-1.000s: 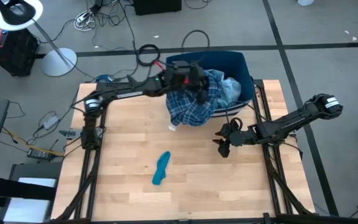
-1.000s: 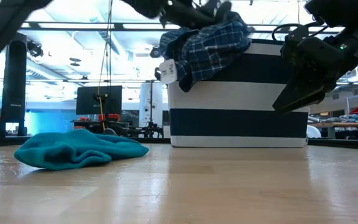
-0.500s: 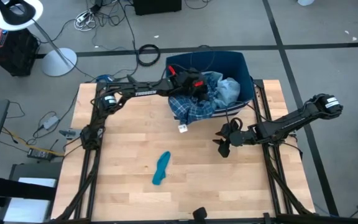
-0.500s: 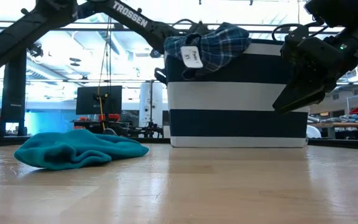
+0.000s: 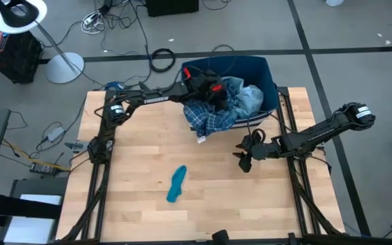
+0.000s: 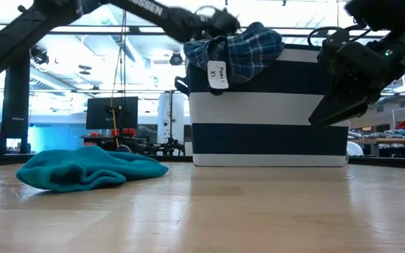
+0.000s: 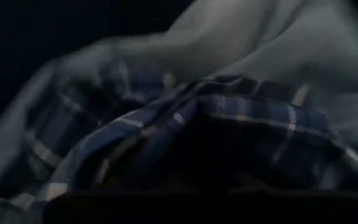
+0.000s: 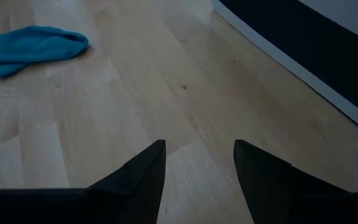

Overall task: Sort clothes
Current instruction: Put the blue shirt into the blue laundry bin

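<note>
Fabric all the way here, nothing stiff or breakable. Nearest is the teal sock (image 5: 176,184), lying flat on the table (image 5: 135,170), well off to the side of the right claw (image 5: 245,162), which hangs a hand's width above the wood with its fingers spread and nothing between them. That sock looks light and limp; I'd say pinch it mid-length and it will fold over the fingers. Farther back, the left claw (image 5: 213,94) sits over the blue bin (image 5: 267,71), clamped tight on the plaid shirt (image 5: 209,114). Below that claw the shirt spills over the bin's near rim, tag dangling. It's bulky and floppy, likely to drag. Beside the claw, inside the bin, lies the denim piece (image 5: 250,99).
</note>
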### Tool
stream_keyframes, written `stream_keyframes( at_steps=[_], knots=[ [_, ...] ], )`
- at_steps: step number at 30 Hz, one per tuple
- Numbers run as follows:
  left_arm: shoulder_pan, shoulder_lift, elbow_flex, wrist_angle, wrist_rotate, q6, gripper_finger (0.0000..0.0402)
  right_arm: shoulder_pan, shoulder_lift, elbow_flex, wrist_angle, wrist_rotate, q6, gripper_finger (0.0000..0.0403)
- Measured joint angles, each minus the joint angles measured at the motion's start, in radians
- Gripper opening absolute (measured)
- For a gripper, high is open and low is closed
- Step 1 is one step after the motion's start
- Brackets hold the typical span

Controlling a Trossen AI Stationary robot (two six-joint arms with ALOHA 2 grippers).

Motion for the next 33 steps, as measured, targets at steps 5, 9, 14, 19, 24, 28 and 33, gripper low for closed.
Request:
stream_keyframes(
  at_steps=[5,9,14,19,24,28,33],
  knots=[
    [-0.003,-0.033,0.127,-0.268,0.001,0.077,0.0,0.0,0.0,0.0,0.0,0.0,-0.009,0.019],
    [-0.009,-0.046,0.243,-0.517,0.001,0.157,0.0,0.0,0.0,0.0,0.001,0.0,-0.009,0.019],
    [-0.024,-0.115,0.276,-0.625,0.0,0.203,0.0,0.0,0.0,0.0,0.003,0.0,-0.009,0.019],
    [-0.037,-0.204,0.276,-0.653,-0.012,0.204,0.0,0.0,0.0,0.0,0.003,-0.004,-0.008,0.019],
    [-0.076,-0.271,0.276,-0.694,-0.08,0.206,0.0,0.001,0.0,0.0,0.004,-0.006,-0.008,0.019],
    [-0.108,-0.322,0.276,-0.734,-0.164,0.222,0.0,0.001,0.0,0.0,0.004,-0.006,0.018,0.019],
    [-0.144,-0.359,0.261,-0.786,-0.188,0.229,0.0,0.004,0.0,0.0,0.005,-0.017,0.041,0.019]
  ],
)
